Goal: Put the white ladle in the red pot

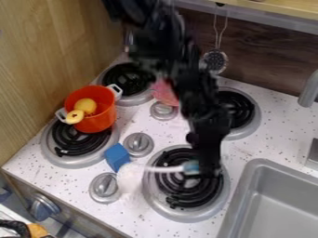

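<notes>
The black gripper (pixel 206 171) is over the front right burner, closed on the teal end of the white ladle (pixel 164 169). The ladle's handle points left from the gripper, and its pale, blurred bowl lies above the counter between the front knobs, by the blue block. To the upper left of the gripper, the red pot (pixel 103 122) stands on the front left burner, tilted in this view, with its white handles at either side. A yellow round thing (pixel 86 106) and a smaller yellow piece (pixel 75 116) are at its opening.
A blue block (pixel 116 157) sits between the pot and the ladle, next to a stove knob (pixel 138 144). Behind the arm's left side is a pink thing (pixel 164 92). A grey sink (pixel 273 200) is at the right, and a wooden wall (pixel 43 69) borders the left.
</notes>
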`<state>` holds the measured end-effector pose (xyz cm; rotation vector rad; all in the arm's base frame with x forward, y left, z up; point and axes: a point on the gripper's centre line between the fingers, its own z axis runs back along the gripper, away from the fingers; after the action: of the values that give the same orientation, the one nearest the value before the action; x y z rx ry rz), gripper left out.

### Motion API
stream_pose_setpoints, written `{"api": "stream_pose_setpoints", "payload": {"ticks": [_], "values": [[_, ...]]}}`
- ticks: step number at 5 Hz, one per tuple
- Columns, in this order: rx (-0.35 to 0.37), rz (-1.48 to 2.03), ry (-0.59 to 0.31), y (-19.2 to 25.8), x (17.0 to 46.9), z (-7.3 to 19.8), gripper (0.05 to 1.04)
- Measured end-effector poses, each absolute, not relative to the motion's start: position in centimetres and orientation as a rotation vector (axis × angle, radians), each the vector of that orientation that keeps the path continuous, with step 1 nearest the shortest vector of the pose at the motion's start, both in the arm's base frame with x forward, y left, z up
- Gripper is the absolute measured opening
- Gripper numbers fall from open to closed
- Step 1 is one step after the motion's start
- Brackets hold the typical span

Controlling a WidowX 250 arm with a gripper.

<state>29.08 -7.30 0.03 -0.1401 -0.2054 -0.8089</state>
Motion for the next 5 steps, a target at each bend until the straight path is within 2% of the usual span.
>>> {"api": "stream_pose_setpoints", "payload": {"ticks": [1,2,3,5], "values": [[-0.128,-0.837,-0.155,-7.0,29.4,2.0,0.226],[-0.081,-0.932,-0.188,-6.7,30.4,4.0,0.226],[-0.072,-1.047,-0.241,-4.5,32.2,5.3,0.226],[-0.029,-1.163,-0.314,-1.0,31.7,3.8,0.226]]}}
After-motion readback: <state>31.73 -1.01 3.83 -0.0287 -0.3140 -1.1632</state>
